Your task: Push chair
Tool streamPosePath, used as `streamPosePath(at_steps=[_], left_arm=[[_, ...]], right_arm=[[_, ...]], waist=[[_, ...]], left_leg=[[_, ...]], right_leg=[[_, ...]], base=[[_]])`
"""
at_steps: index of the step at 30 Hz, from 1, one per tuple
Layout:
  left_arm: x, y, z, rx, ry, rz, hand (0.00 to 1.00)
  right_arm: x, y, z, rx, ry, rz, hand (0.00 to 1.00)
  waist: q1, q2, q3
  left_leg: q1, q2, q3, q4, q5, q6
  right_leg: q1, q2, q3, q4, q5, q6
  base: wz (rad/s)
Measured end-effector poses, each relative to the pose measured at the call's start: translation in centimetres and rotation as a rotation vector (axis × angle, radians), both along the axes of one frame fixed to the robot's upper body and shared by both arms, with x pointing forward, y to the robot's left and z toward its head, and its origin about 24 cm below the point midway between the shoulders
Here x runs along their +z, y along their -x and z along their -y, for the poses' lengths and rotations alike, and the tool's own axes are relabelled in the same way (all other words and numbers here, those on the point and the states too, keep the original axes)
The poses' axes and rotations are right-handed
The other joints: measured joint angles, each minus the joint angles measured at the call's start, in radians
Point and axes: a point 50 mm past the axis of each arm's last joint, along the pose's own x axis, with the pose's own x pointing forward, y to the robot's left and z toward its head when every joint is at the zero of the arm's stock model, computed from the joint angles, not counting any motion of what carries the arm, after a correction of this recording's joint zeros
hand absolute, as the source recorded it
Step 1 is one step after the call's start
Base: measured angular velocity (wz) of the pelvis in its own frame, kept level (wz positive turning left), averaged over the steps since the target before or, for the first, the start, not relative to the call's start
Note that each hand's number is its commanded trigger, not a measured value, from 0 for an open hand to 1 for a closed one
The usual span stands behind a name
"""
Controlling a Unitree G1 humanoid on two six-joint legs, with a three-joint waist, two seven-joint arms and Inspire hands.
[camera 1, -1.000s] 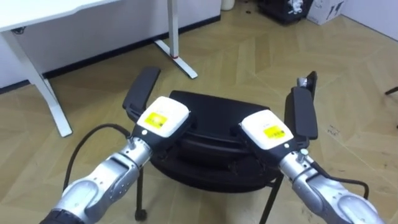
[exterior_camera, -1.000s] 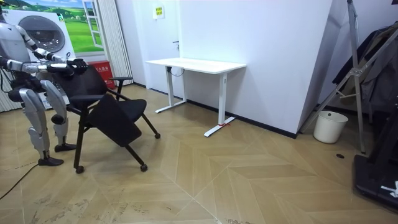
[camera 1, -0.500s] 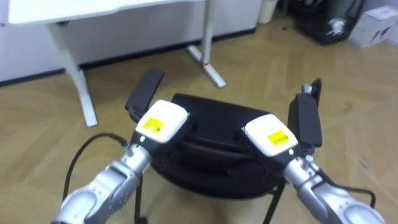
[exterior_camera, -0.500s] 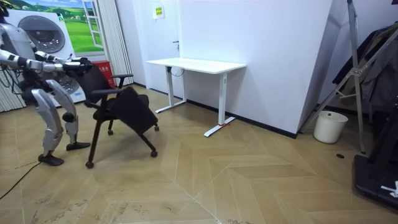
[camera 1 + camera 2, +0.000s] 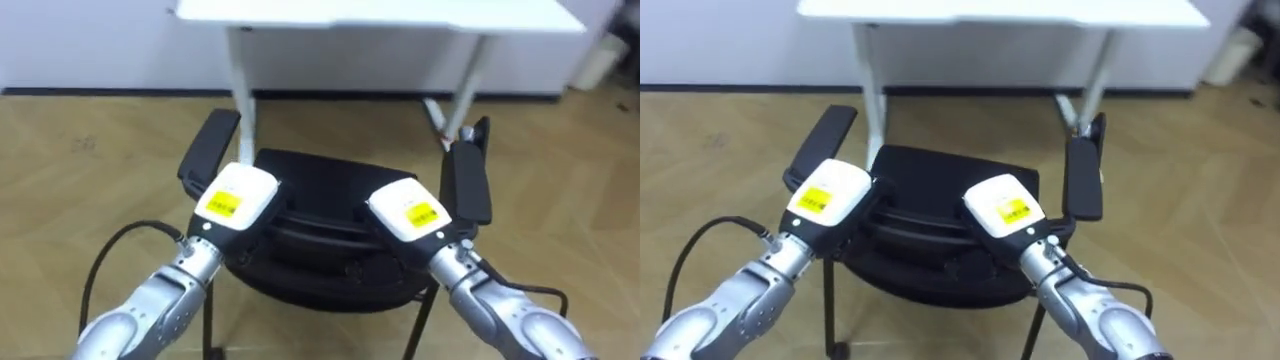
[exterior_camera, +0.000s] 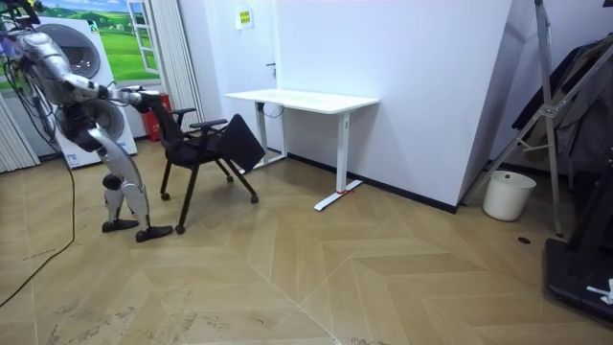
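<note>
The fingers of both hands were hidden over the top edge of the backrest, so I could not tell whether they gripped it or lay flat. The left hand (image 5: pixel 236 196) and right hand (image 5: pixel 406 211) sat side by side, backs up, on the black chair (image 5: pixel 330 172), between its two armrests (image 5: pixel 205 152). Beyond the seat a white tabletop (image 5: pixel 380 11) crossed the eye views, and its legs (image 5: pixel 240 65) stood close before the chair.

The room view added the stance. The robot leaned forward at that view's left, arms stretched to the backrest. The chair stood on the wooden floor (image 6: pixel 335 278) near the tabletop's left end. A washing machine (image 6: pixel 77 53) stood behind the robot. A pale bin (image 6: pixel 508 195) stood well apart at the right.
</note>
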Motion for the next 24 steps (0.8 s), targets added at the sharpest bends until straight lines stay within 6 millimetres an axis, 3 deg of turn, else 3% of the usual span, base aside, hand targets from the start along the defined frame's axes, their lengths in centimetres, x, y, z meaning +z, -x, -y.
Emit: streamPosePath(at_steps=[1, 4, 6, 9, 11, 13, 16, 18, 20, 21, 23, 24], left_arm=[[0.0, -0.1, 0.1, 0.001, 0.004, 0.001, 1.0], [0.2, -0.2, 0.1, 0.026, 0.024, 0.013, 1.0], [0.4, -0.3, 0.1, 0.038, 0.036, 0.02, 1.0], [0.6, -0.4, 0.2, 0.036, 0.04, 0.033, 1.0], [0.6, -0.4, 0.2, 0.034, 0.039, 0.032, 1.0], [0.4, -0.1, 0.3, 0.029, 0.03, 0.027, 1.0], [-0.1, 0.5, 0.2, 0.031, 0.031, 0.009, 1.0], [-0.2, 0.6, 0.2, 0.031, 0.03, 0.006, 1.0], [-0.2, 0.6, 0.3, 0.031, 0.033, 0.006, 1.0], [-0.3, 0.6, 0.5, 0.031, 0.033, 0.003, 1.0], [-0.4, 0.6, 0.9, 0.023, 0.035, 0.004, 1.0], [-0.3, 0.5, 1.2, 0.019, 0.041, 0.014, 1.0]], right_arm=[[0.2, -0.2, 0.1, -0.001, 0.002, 0.002, 1.0], [1.1, -1.2, 0.0, 0.012, 0.027, 0.025, 1.0], [1.6, -1.8, -0.1, 0.027, 0.054, 0.048, 1.0], [2.0, -2.0, -0.1, 0.03, 0.066, 0.061, 1.0], [1.9, -2.0, 0.0, 0.033, 0.072, 0.06, 1.0], [1.4, -1.7, 0.2, 0.033, 0.062, 0.047, 1.0], [0.7, -1.0, 0.1, 0.028, 0.046, 0.031, 1.0], [0.6, -0.8, 0.1, 0.025, 0.041, 0.028, 1.0], [0.6, -0.7, 0.2, 0.019, 0.034, 0.033, 1.0], [0.5, -0.6, 0.3, 0.016, 0.034, 0.034, 1.0], [0.4, -0.5, 0.8, 0.006, 0.033, 0.035, 1.0], [0.5, -0.4, 1.1, -0.003, 0.03, 0.04, 1.0]], waist=[[-0.003, -0.003, 0.0029], [0.005, 0.022, 0.0013], [0.005, 0.028, 0.001], [0.015, 0.021, 0.0041], [0.013, 0.012, 0.0107], [0.012, 0.003, 0.0131], [0.009, 0.003, 0.0162], [0.002, 0.002, 0.0169], [-0.015, -0.004, 0.0187], [-0.026, -0.009, 0.0192], [-0.036, -0.027, 0.0197], [-0.041, -0.036, 0.0203]], left_leg=[[0.012, 0.027, 0.051, -0.016, -0.004, -0.01], [0.035, 0.068, 0.067, -0.073, -0.002, -0.032], [0.047, 0.083, 0.089, -0.103, 0.005, -0.043], [0.069, 0.101, 0.163, -0.093, 0.006, -0.046], [0.064, 0.11, 0.214, -0.034, 0.006, -0.046], [0.032, 0.129, 0.269, 0.099, 0.006, -0.047], [0.025, 0.177, 0.323, 0.234, 0.007, -0.048], [0.022, 0.191, 0.329, 0.274, 0.017, -0.065], [-0.002, 0.19, 0.347, 0.331, 0.048, -0.08], [-0.04, 0.185, 0.349, 0.375, 0.079, -0.075], [-0.065, 0.164, 0.347, 0.303, 0.029, -0.065], [-0.088, 0.153, 0.348, 0.202, 0.017, -0.067]], right_leg=[[0.019, 0.012, 0.003, 0.0, 0.026, -0.027], [0.035, 0.033, -0.021, -0.004, 0.002, -0.044], [0.037, 0.039, -0.036, 0.004, -0.011, -0.063], [0.054, 0.038, -0.048, 0.031, -0.058, -0.064], [0.076, 0.037, -0.049, 0.035, -0.081, -0.063], [0.119, 0.04, -0.05, 0.033, -0.112, -0.062], [0.188, 0.053, -0.051, 0.036, -0.146, -0.066], [0.213, 0.059, -0.051, 0.034, -0.158, -0.067], [0.224, 0.057, -0.028, 0.026, -0.16, -0.066], [0.242, 0.054, 0.015, 0.015, -0.159, -0.065], [0.246, 0.041, 0.066, 0.004, -0.163, -0.056], [0.245, 0.036, 0.084, -0.008, -0.159, -0.047]], base=[[1.02], [0.47], [0.26], [0.24], [0.3], [0.24], [0.08], [0.12], [0.16], [0.13], [0.09], [-0.18]])
